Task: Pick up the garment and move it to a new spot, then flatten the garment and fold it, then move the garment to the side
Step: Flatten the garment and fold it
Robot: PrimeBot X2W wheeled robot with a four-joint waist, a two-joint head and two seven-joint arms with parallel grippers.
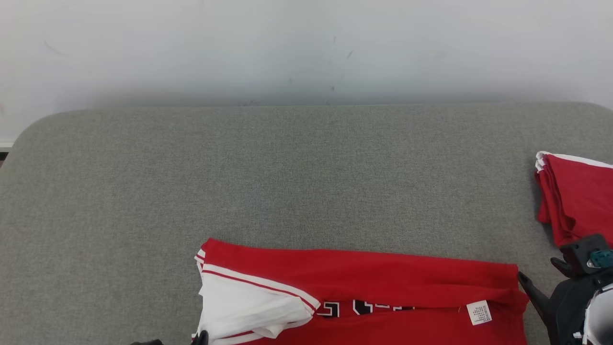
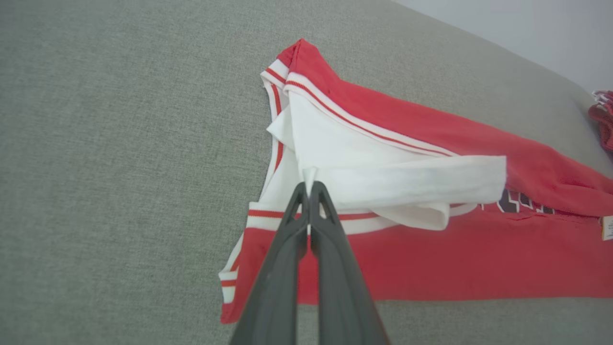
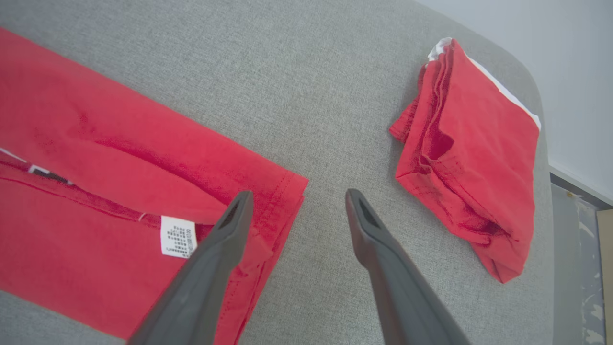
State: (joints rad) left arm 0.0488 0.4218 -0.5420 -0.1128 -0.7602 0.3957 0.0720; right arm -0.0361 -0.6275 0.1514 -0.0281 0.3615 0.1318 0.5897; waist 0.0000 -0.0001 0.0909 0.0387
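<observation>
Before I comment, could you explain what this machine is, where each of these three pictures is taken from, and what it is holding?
It is a wheeled two-armed robot. One picture comes from a camera on its head, looking down; the other two come from a camera on each wrist, looking along that arm's jaws. On the grey padded table lies a red jersey, partly folded, with a second red garment folded at the robot's right. The left jaws are shut, pinching the jersey's white part. The right jaws stand open at the jersey's hemmed edge, holding nothing.
</observation>
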